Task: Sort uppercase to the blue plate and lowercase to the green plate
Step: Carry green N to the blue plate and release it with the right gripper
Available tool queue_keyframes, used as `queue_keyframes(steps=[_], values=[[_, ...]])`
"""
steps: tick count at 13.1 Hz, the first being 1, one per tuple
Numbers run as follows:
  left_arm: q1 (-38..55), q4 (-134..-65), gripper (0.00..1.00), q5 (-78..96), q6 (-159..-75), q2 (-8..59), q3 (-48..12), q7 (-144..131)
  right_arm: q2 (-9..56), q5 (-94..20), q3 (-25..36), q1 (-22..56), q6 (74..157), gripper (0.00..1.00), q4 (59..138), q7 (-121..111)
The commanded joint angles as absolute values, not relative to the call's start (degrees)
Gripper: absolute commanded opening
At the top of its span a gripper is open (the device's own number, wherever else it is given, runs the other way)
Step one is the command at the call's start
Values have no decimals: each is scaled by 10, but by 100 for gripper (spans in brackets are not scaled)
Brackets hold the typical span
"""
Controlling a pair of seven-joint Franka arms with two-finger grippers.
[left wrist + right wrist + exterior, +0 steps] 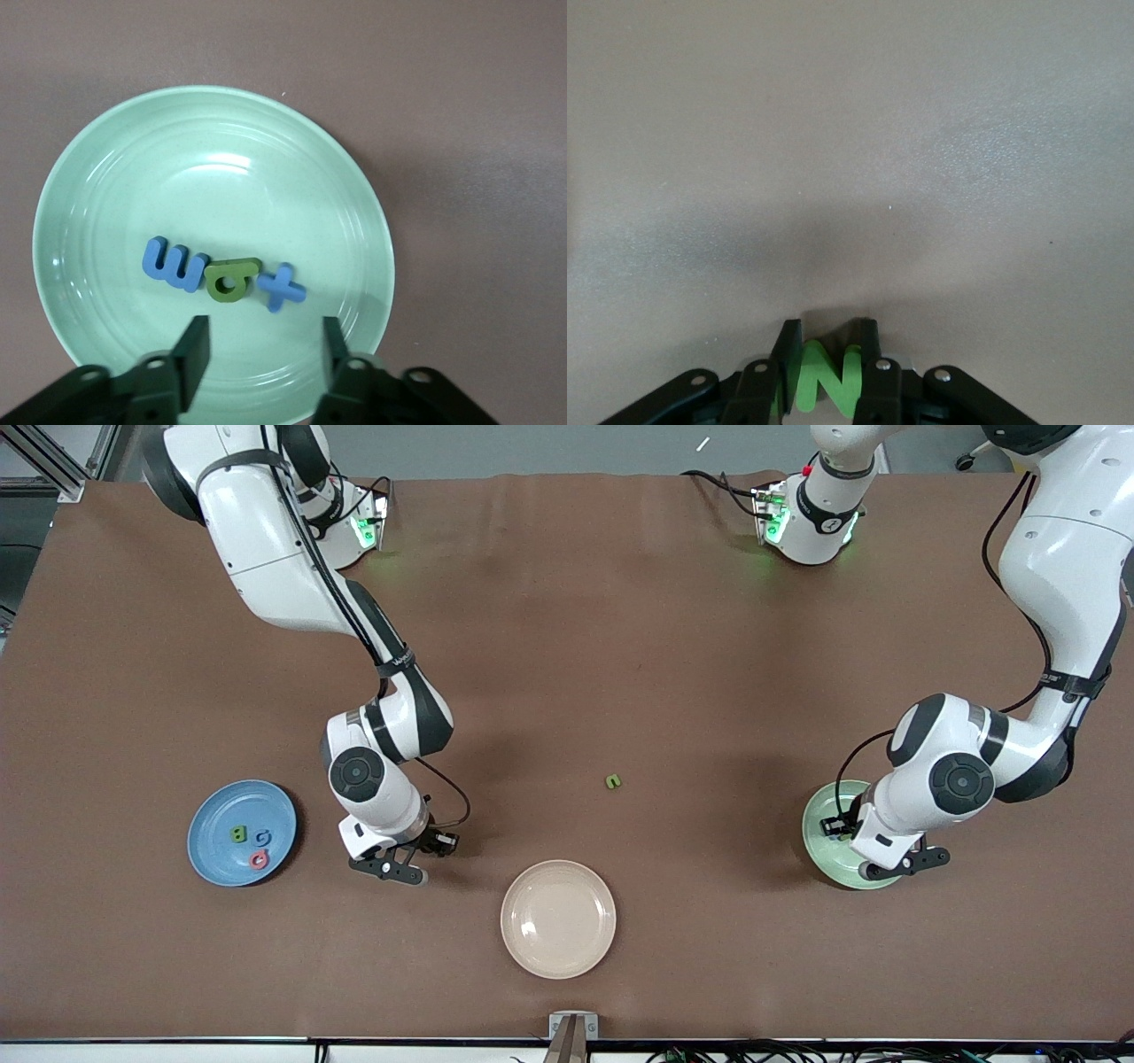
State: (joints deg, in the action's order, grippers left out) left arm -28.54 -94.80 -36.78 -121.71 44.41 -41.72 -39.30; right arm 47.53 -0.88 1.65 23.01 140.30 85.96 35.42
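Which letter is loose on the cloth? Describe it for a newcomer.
Start at the beige plate nearest the front camera, midway between the blue plate and green plate. Farther from the camera lies a tiny green letter, alone on bare brown cloth; every other visible letter is plated or gripped.

The right gripper [826,350] hung low over the brown table [850,133], its two black fingers [787,350] closed on a bright green foam letter N [824,382], which stood between them at the six o'clock edge of the scene. A soft shadow darkened the cloth just above the fingertips.
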Motion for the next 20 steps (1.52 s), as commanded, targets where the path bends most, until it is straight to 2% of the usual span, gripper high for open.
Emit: queue_keyframes(steps=[1,4,7,11,13,15,18,19,20], values=[[-277,-945,100,-358,-1215,434,-434,-401,464,4,16,218,1377,1,849,349],[-260,-946,100,-315,-1211,434,-488,-488,461,11,14,190,1312,0,809,308],[-168,-927,100,-314,-1201,442,-494,-637,441,11,15,150,1266,0,809,208],[21,-869,99,-307,-1201,452,-404,-806,433,2,12,52,1236,0,816,-13],[90,-829,88,-288,-1201,473,-361,-851,433,1,10,13,1235,1,817,-92],[145,-800,78,-286,-1202,493,-321,-867,433,1,10,-18,1232,1,817,-159],[170,-801,75,-287,-1208,507,-294,-857,432,-21,5,-37,1202,1,819,-191],[170,-800,73,-287,-1208,514,-294,-855,429,-31,5,-32,1190,3,817,-184],[171,-801,73,-288,-1214,518,-294,-853,428,-33,5,-22,1187,15,816,-177]])
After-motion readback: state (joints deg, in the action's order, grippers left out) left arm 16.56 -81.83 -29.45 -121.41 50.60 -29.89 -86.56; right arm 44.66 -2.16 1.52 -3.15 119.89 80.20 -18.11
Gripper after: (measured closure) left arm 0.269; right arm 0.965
